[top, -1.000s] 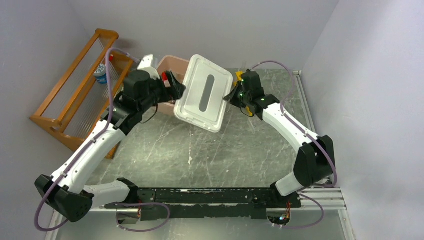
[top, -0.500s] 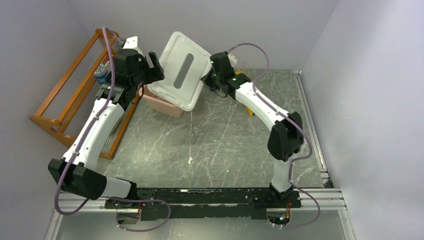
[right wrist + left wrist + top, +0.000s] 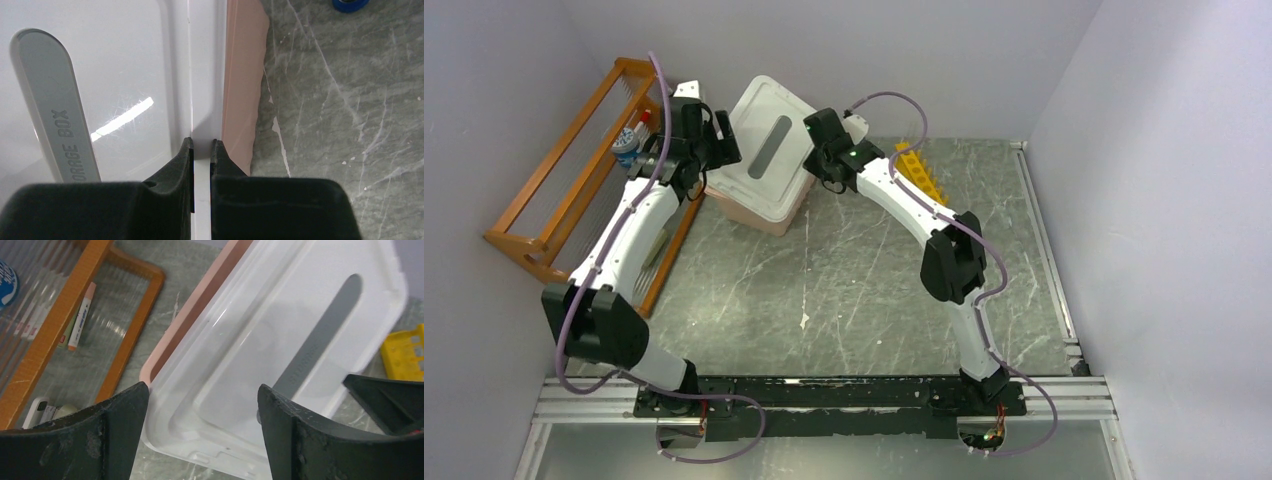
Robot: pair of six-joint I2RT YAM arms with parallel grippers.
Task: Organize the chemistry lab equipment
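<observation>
Small jar (image 3: pixel 626 147), blue and white, sits on the wooden rack (image 3: pixel 534 215) at far left, with 1 red-capped piece (image 3: pixel 644 117) just behind it. Pen-like sticks (image 3: pixel 80 315) lie under the rack's rods. Blue bit (image 3: pixel 352 4) is on the table (image 3: pixel 844 280) near the pink tub (image 3: pixel 749 212). Grey-white lid (image 3: pixel 764 150) lies on the tub, pink rim showing along 1 side. My right gripper (image 3: pixel 201 147) is nearly closed, its 2 fingers pinching the lid's rim. My left gripper (image 3: pixel 202 395) hangs spread wide above the lid's other side, holding nothing. Yellow rack (image 3: pixel 921 170) sits right of the tub.
</observation>
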